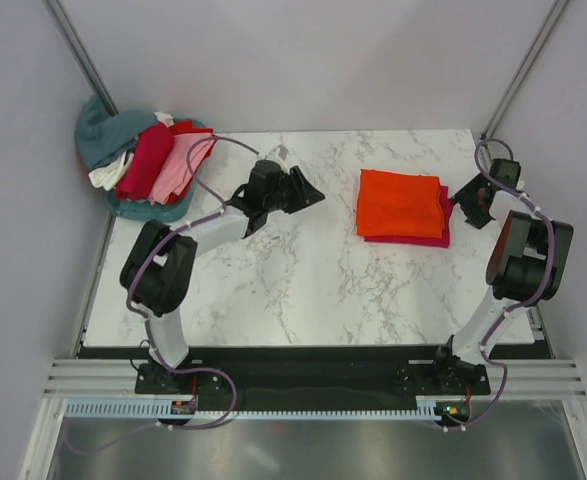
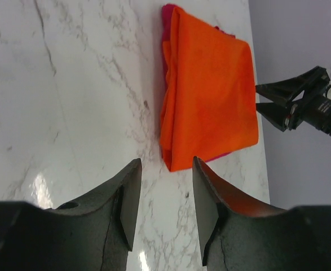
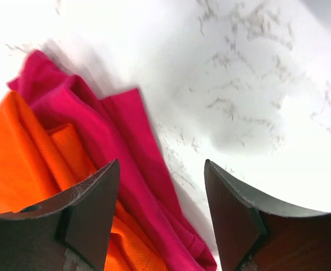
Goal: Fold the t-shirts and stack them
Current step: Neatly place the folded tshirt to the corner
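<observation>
A folded bright orange t-shirt (image 1: 399, 202) lies on top of a folded crimson-pink t-shirt (image 1: 441, 222) at the table's right middle. Both show in the left wrist view, the orange (image 2: 210, 90) over a thin crimson edge (image 2: 166, 22), and in the right wrist view, orange (image 3: 18, 164) and crimson (image 3: 126, 158). My left gripper (image 1: 311, 192) is open and empty, left of the stack, above bare marble (image 2: 164, 169). My right gripper (image 1: 463, 203) is open and empty, just right of the stack, over its crimson edge (image 3: 162, 172).
A pile of unfolded shirts sits at the far left corner: teal (image 1: 101, 130), white (image 1: 108, 176), dark red (image 1: 143, 160), light pink (image 1: 181, 165). The marble table (image 1: 273, 280) has edges at left, right and front. Grey walls stand around it.
</observation>
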Available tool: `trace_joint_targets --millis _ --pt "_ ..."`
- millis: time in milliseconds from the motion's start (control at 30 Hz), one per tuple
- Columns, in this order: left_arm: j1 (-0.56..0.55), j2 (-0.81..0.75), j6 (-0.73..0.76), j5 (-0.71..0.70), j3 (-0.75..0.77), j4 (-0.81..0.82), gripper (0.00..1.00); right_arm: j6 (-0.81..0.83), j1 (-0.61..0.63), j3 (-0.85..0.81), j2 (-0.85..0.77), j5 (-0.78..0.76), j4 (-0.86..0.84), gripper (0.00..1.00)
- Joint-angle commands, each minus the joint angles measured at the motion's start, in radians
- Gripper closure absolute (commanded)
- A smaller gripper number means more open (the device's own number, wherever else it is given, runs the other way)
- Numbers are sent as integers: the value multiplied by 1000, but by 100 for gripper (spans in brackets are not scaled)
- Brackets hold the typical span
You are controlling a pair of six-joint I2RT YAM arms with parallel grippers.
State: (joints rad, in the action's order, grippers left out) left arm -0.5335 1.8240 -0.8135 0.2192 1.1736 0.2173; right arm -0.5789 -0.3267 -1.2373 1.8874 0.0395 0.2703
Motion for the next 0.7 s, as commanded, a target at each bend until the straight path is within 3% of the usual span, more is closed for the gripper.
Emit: trace_joint_targets --millis 0,300,533,667 --pt "0 107 -13 6 147 57 51 50 0 -86 -48 52 15 32" --pt "0 486 -59 75 624 60 51 80 17 -198 36 302 -23 47" --pt "0 664 -151 118 813 65 51 77 32 -237 90 344 -17 45" --pt "-5 707 -185 135 845 86 49 102 38 -241 105 298 9 38"
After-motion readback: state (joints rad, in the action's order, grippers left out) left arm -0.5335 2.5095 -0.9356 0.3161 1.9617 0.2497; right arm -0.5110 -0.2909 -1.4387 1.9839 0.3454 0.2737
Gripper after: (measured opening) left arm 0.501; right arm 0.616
